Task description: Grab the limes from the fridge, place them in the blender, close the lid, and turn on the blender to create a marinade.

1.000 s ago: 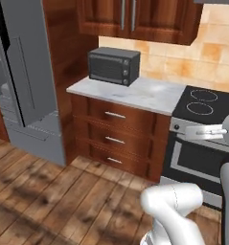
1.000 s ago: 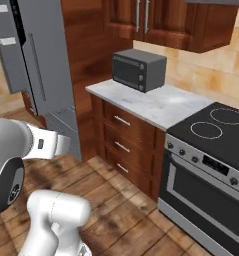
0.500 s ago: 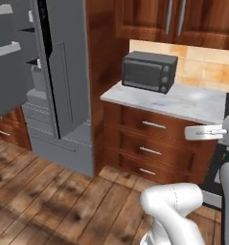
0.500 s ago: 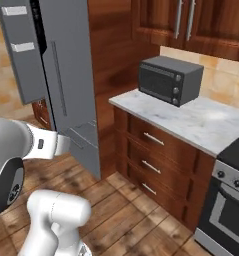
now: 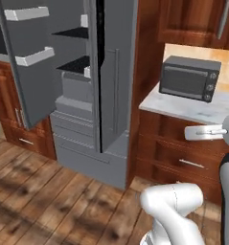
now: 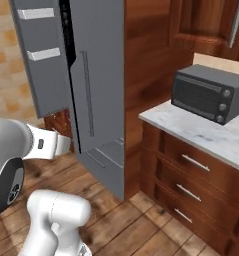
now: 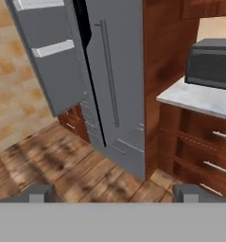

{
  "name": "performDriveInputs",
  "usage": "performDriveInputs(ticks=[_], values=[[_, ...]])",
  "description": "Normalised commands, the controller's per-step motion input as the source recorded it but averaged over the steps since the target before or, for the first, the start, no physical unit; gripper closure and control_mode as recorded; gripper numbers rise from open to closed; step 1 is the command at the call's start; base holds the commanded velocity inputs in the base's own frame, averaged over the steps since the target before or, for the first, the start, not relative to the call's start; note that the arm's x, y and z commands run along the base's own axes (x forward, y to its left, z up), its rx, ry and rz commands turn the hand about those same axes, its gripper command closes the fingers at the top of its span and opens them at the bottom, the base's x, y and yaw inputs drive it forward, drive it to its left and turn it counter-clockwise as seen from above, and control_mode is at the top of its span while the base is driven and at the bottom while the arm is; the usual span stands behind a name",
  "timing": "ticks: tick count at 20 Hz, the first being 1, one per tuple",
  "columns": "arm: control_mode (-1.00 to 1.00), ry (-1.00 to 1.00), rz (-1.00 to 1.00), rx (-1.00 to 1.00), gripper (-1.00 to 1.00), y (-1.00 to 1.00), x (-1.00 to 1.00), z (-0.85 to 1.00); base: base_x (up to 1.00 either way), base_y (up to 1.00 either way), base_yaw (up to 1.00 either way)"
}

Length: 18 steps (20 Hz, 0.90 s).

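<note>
The fridge (image 5: 113, 95) was set at the left of the scene, with its left door (image 5: 32, 57) swung open toward the room and its right door (image 6: 98, 85) also open. Shelves (image 5: 75, 64) and door bins (image 5: 34, 55) were seen inside the left half. A tall wooden panel (image 6: 148, 65) was placed directly to the right of the fridge. Beyond it, a countertop (image 6: 201, 132) was laid over a stack of drawers (image 6: 191, 180), and a toaster oven (image 5: 190, 79) was set on the countertop, against the back wall. Upper cabinets (image 5: 197, 21) were hung above the toaster oven.
</note>
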Motion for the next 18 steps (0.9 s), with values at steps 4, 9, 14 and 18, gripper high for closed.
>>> performDriveInputs(ticks=[4,9,14,18], values=[[1.00,0.00,0.00,0.00,-1.00,0.00,0.00,0.00,0.78,1.00,0.00],[1.00,0.00,0.00,0.00,-1.00,0.00,0.00,0.00,0.82,1.00,0.00],[1.00,0.00,0.00,0.00,-1.00,0.00,0.00,0.00,0.98,1.00,-0.21],[1.00,0.00,0.00,0.00,-1.00,0.00,0.00,0.00,0.89,1.00,-0.51]])
